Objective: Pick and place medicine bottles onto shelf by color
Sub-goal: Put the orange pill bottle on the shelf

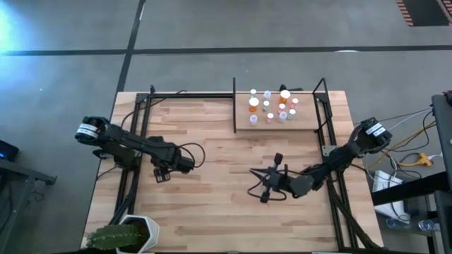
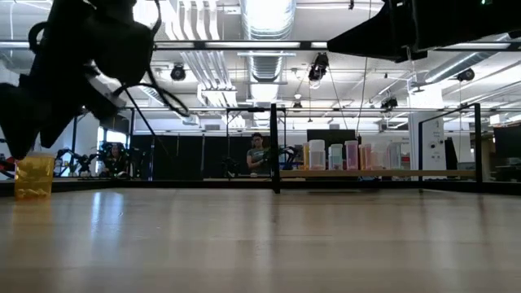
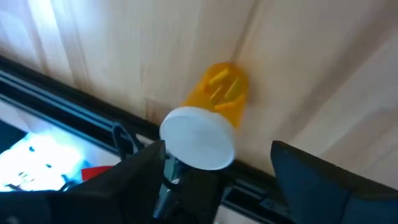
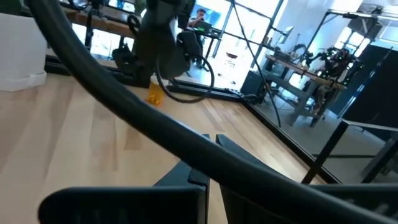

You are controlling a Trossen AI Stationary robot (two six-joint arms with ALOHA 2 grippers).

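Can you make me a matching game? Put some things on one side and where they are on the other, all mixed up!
Things:
1. potted plant
2. group of medicine bottles
3. lone orange bottle
4. right gripper

Places:
A. over the middle of the table
B. right under the open left gripper
C. at the table corner on the left arm's side
D. standing together on the shelf

Pairs: 1-C, 2-D, 3-B, 4-A

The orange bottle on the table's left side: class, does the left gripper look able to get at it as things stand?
Probably yes. The left gripper hangs open right over the orange bottle, which stands alone on bare board, nothing between them.
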